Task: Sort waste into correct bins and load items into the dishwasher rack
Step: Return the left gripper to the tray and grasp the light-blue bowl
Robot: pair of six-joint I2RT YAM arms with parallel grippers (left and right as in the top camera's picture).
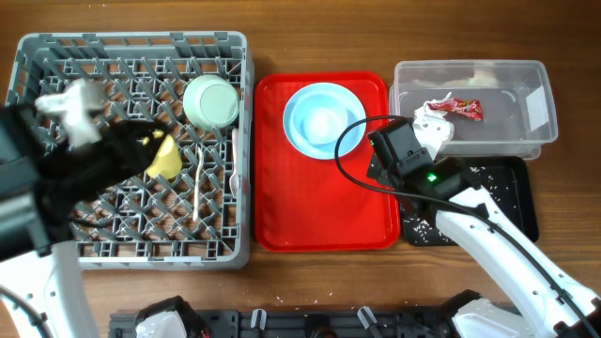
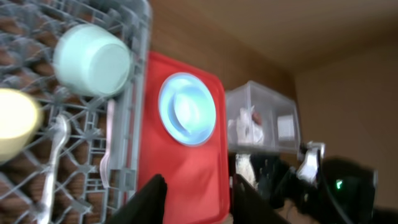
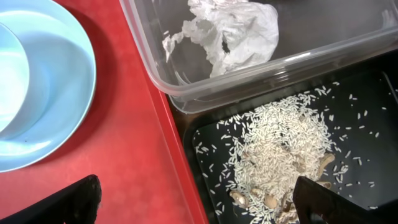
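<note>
One grey dishwasher rack (image 1: 131,39) fills the left of the table; four things lie among its pegs: one pale green bowl (image 1: 210,101) near the far right corner, one yellow cup (image 1: 165,160) tilted nearer the middle, one white spoon (image 1: 199,188) and one white fork (image 1: 233,178), both lengthwise, the fork close to the rack's right wall. One red tray (image 1: 319,207) sits just beside the rack; on it rests one light blue plate (image 3: 62,87) with one pale blue bowl (image 3: 9,68) inside it.

Two bins stand at the right: a clear tub (image 1: 498,131) and, just in front of it, a black tray (image 1: 512,202). The tub holds one crumpled paper wad (image 1: 434,122) and one red wrapper bit (image 1: 467,109) touching it; the black tray holds one heap of rice crumbs (image 3: 286,143) with a few brownish lumps mixed in and loose grains scattered around.

The left gripper (image 2: 199,183) hangs over the rack, blurred in the overhead view; its two fingers stand apart with nothing between them. The right gripper (image 3: 196,183) hovers above the edge where red tray meets black tray; its two fingers are spread wide and empty.
</note>
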